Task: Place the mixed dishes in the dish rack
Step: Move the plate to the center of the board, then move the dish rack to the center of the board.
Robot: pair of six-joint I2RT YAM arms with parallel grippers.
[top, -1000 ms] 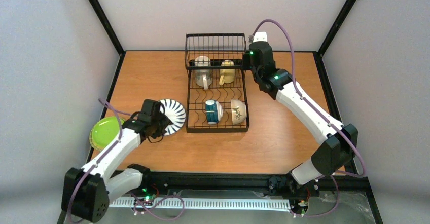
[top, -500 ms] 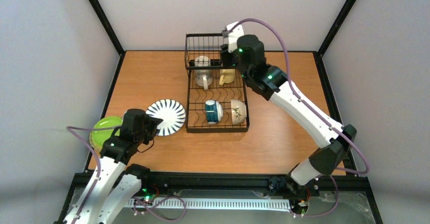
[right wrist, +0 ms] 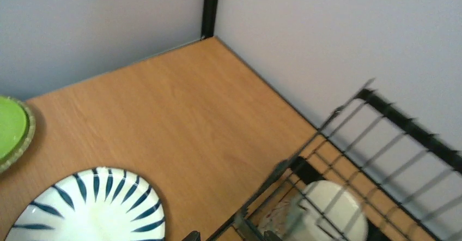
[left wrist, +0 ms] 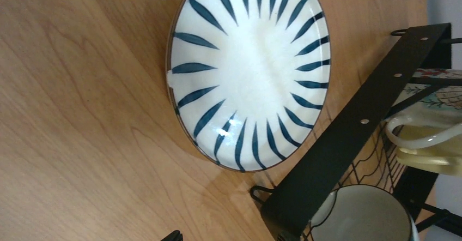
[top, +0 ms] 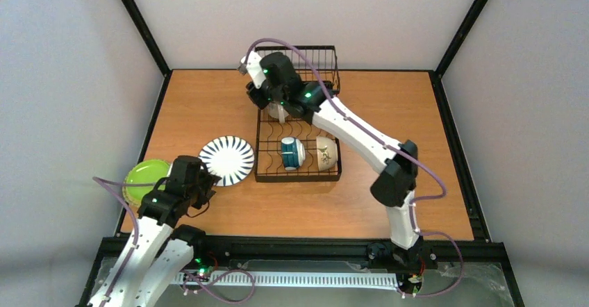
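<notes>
The black wire dish rack stands mid-table and holds a teal-and-white cup and a cream bowl. My right arm covers most of the cream mug. The mug shows behind wires in the right wrist view. The yellow mug shows in the left wrist view. The blue-and-white striped plate lies flat left of the rack. The lime-green plate sits on a tan-rimmed plate at the left edge. My right gripper hangs open and empty above the rack's back left corner. My left gripper is open and empty just near of the striped plate.
The rack's taller basket end stands at the back, next to my right arm. The rack's black frame bar runs close to the striped plate's right rim. Grey walls and black corner posts close off the table.
My right arm has swung left from the rack's back right corner to its back left corner. My left arm has drawn back off the striped plate's edge toward the near left; the plate stayed where it was.
</notes>
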